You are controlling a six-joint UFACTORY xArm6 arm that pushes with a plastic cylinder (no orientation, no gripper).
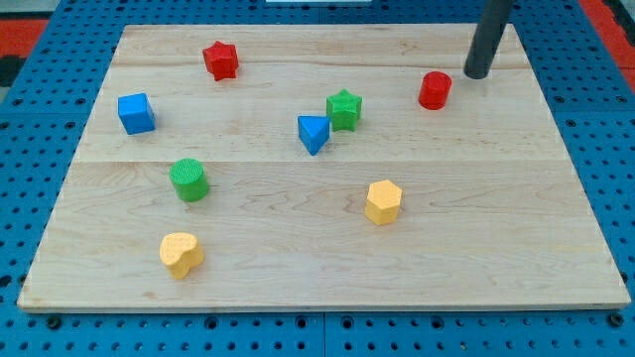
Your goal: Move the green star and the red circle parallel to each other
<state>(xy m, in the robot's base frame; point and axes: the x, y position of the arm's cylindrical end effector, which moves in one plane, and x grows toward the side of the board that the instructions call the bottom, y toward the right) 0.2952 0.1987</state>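
The green star (344, 108) sits on the wooden board (327, 248) a little above its middle, touching or nearly touching a blue triangle (314, 134) at its lower left. The red circle (435, 90) stands to the star's right, slightly higher in the view. My tip (477, 74) is at the view's top right, just to the right of and slightly above the red circle, with a small gap between them. The rod rises out of the view's top.
A red star (220, 59) lies at the top left, a blue cube (136, 113) at the left, a green circle (189, 179) below it. A yellow heart (182, 254) and a yellow hexagon (383, 201) lie lower down. Blue pegboard surrounds the board.
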